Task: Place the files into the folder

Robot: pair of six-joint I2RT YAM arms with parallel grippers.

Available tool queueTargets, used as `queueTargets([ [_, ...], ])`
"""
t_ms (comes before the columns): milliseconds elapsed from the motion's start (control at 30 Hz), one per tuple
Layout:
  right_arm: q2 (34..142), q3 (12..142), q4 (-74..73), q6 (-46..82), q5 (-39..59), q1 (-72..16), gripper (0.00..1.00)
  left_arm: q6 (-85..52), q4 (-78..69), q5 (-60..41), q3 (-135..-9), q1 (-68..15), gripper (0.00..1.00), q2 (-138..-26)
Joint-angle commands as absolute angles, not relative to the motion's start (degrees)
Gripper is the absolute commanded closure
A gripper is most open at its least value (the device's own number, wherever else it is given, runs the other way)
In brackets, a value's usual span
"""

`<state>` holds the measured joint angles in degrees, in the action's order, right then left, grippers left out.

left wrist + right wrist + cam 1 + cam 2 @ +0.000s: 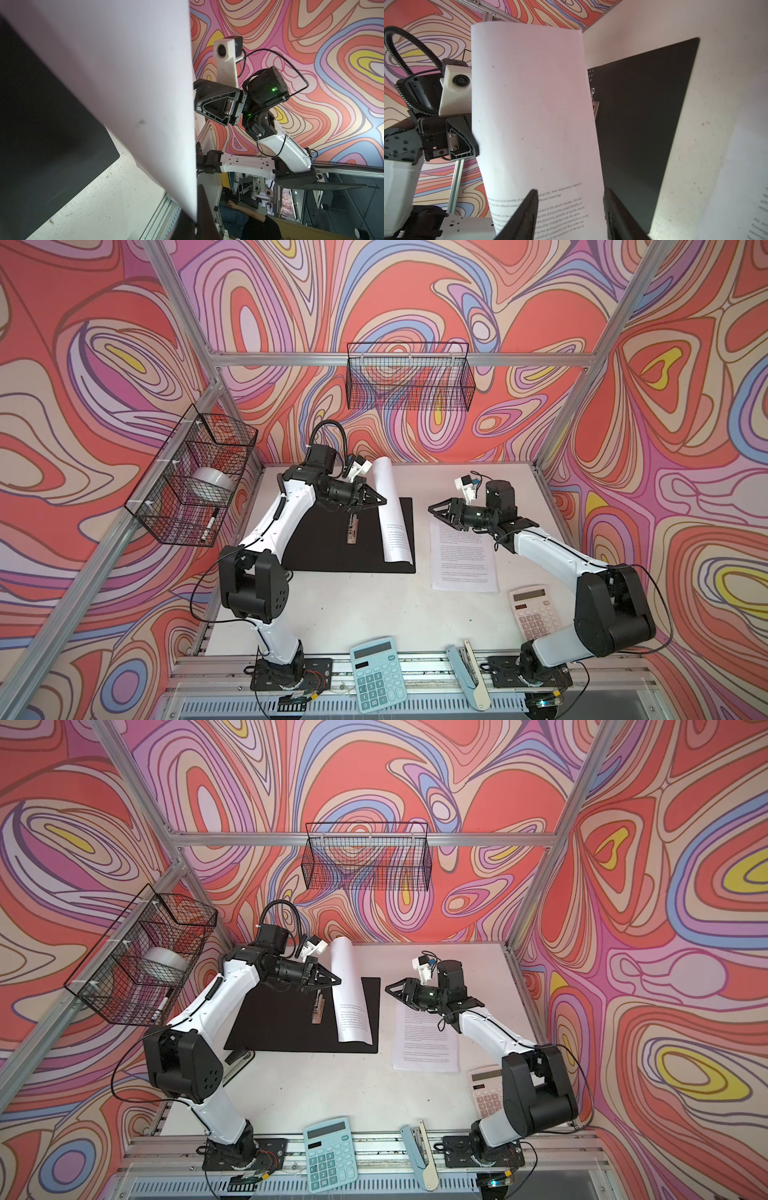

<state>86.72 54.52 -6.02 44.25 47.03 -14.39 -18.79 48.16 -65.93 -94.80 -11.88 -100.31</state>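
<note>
At centre frame, folder [324, 543] open on table [374, 605], left jaws clenched on curled sheet [388, 506], right jaws released, above flat sheet [463, 556].

The folder [332, 539] is partly covered by the curled sheet [390, 506]; print on the flat sheet [463, 556] is unreadable.

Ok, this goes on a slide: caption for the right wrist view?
Left end effector holds a curled printed sheet over the open black folder, seen between the right end effector's open fingers.
</note>
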Motion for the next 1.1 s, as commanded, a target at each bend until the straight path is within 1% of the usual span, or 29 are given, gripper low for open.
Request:
queueTargets([
  [0, 85.17, 52.85, -11.16, 47.10, 48.87, -14.24, 0.46, -22.13, 45.99, -66.11, -97.20, -11.21, 1.00, -99.50],
  [67, 83.81, 52.49, -10.28, 48.19, 47.97, -14.24, 0.46, -25.22, 43.51, -66.96, -97.70, -10.99, 1.00, -99.78],
  [100, 82.81, 52.68, -8.00, 47.50, 46.45, -14.32, 0.46, -26.00, 43.58, -65.79, -98.40, -10.99, 1.00, -100.07],
  [133, 80.85, 53.05, -3.64, 45.28, 43.03, -14.64, 0.46, -26.36, 44.85, -62.45, -99.76, -10.99, 1.00, -100.27],
  [200, 77.66, 54.68, 5.29, 40.10, 35.32, -15.95, 0.46, -25.90, 47.83, -56.15, -103.04, -10.99, 1.00, -100.80],
  [233, 75.94, 55.41, 9.37, 37.72, 29.52, -17.33, 0.45, -25.80, 48.85, -53.62, -104.30, -10.99, 1.00, -101.13],
  [300, 72.89, 55.84, 13.31, 33.83, 19.11, -21.42, 0.45, -26.41, 51.41, -48.51, -107.00, -10.83, 1.00, -101.89],
  [367, 72.82, 58.34, 19.14, 30.00, 8.88, -26.32, 0.44, -26.85, 54.24, -45.17, -110.11, -10.81, 1.00, -103.13],
  [433, 73.88, 59.86, 21.60, 27.17, -0.86, -31.53, 0.44, -26.73, 57.16, -39.98, -113.10, -10.81, 1.00, -104.10],
  [500, 74.61, 59.77, 20.93, 24.04, -10.45, -36.82, 0.44, -26.28, 59.61, -35.41, -115.75, -10.81, 1.00, -104.82],
  [567, 75.57, 59.63, 19.97, 21.00, -19.70, -41.44, 0.43, -25.61, 61.46, -32.99, -118.12, -10.77, 1.00, -105.20],
  [633, 75.89, 57.55, 16.43, 18.41, -26.17, -44.69, 0.42, -25.27, 62.68, -30.69, -119.81, -10.72, 1.00, -104.85],
  [667, 75.94, 56.71, 15.13, 17.66, -27.94, -45.62, 0.42, -25.23, 62.67, -30.38, -120.01, -10.72, 1.00, -104.54],
  [800, 76.82, 54.07, 8.33, 12.19, -40.32, -52.48, 0.40, -25.71, 62.49, -30.30, -120.16, -10.72, 1.00, -102.54],
  [900, 80.08, 51.90, -1.80, 3.35, -50.52, -59.33, 0.35, -26.31, 61.93, -31.54, -119.77, -10.64, 1.00, -101.31],
  [967, 83.06, 52.26, -5.66, -0.13, -53.49, -62.15, 0.33, -26.62, 61.41, -32.00, -118.95, -10.66, 1.00, -100.24],
  [1067, 86.61, 53.03, -10.19, -3.09, -54.98, -65.29, 0.33, -26.97, 60.81, -33.59, -118.08, -10.39, 1.00, -99.17],
])
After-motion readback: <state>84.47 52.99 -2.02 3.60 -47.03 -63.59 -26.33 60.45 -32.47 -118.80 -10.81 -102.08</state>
